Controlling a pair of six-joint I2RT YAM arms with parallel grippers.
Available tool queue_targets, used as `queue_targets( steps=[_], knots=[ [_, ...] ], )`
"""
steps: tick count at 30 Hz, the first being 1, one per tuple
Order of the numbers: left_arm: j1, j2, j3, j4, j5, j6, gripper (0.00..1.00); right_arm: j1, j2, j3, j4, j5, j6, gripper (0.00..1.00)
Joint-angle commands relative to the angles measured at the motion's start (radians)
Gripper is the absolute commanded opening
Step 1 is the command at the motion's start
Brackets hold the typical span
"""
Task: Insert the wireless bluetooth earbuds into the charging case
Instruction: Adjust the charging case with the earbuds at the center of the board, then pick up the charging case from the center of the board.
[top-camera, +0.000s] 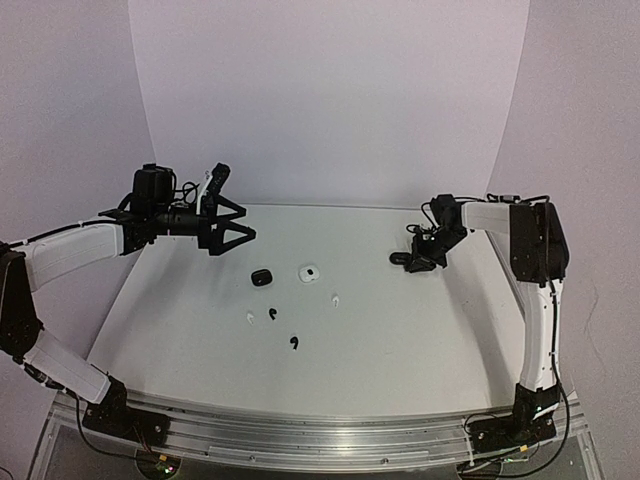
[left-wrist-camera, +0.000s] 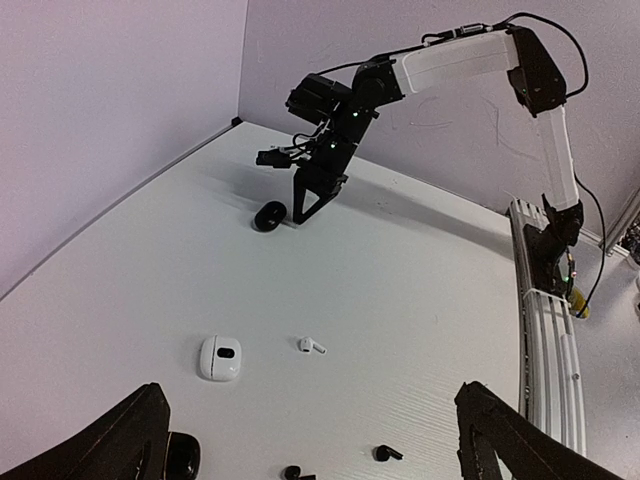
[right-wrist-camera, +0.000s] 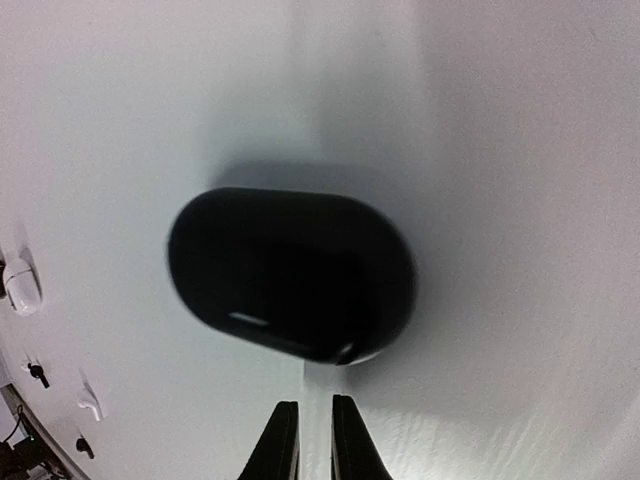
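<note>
Two white earbuds (top-camera: 335, 299) (top-camera: 250, 318) and two black earbuds (top-camera: 272, 314) (top-camera: 293, 343) lie loose mid-table, near a black case (top-camera: 261, 277) and a white case (top-camera: 309, 272). My left gripper (top-camera: 248, 222) hovers open and empty, back left of them. In the left wrist view it (left-wrist-camera: 312, 390) looks down on the white case (left-wrist-camera: 220, 357), a white earbud (left-wrist-camera: 311, 346) and two black earbuds (left-wrist-camera: 387, 453) (left-wrist-camera: 295, 472). My right gripper (top-camera: 411, 263) is low at a second black case (top-camera: 399, 259). In the right wrist view its fingertips (right-wrist-camera: 310, 440) are almost together and empty, just short of this closed case (right-wrist-camera: 290, 272).
White walls enclose the table at the back and both sides. The metal rail (top-camera: 320, 440) with the arm bases runs along the near edge. The first black case (left-wrist-camera: 183, 455) is partly hidden behind my left finger in the left wrist view.
</note>
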Motion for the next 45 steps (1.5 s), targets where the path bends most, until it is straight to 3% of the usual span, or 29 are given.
queue_targets(
  steps=[1,6,9,10,15,19,26,33,45],
  knots=[
    [0.006,-0.022,-0.011,0.028,-0.018,-0.023,0.99,0.113,-0.123,0.083,-0.007,0.018,-0.024,0.32],
    [0.032,-0.007,-0.024,0.036,-0.064,-0.114,0.99,0.238,-0.071,0.24,-0.007,0.112,0.106,0.63],
    [0.041,-0.011,-0.033,0.033,-0.11,-0.129,0.99,0.328,-0.021,0.314,-0.006,0.223,0.179,0.93],
    [0.042,-0.015,-0.037,0.033,-0.118,-0.127,0.99,0.36,-0.005,0.345,-0.006,0.261,0.193,0.98],
    [0.044,-0.029,-0.053,0.039,-0.108,-0.119,0.99,0.474,0.107,0.478,-0.008,0.454,0.212,0.98],
    [0.045,-0.038,-0.062,0.043,-0.106,-0.112,0.99,0.523,0.166,0.49,-0.008,0.515,0.187,0.98],
    [0.045,-0.042,-0.072,0.05,-0.094,-0.117,0.99,0.564,0.277,0.568,0.0,0.547,0.109,0.98],
    [0.047,-0.047,-0.071,0.053,-0.098,-0.115,0.99,0.576,0.313,0.526,0.03,0.513,0.084,0.98],
    [0.053,-0.041,-0.065,0.058,-0.098,-0.108,1.0,0.6,0.317,0.481,0.052,0.503,0.053,0.74]
  ],
)
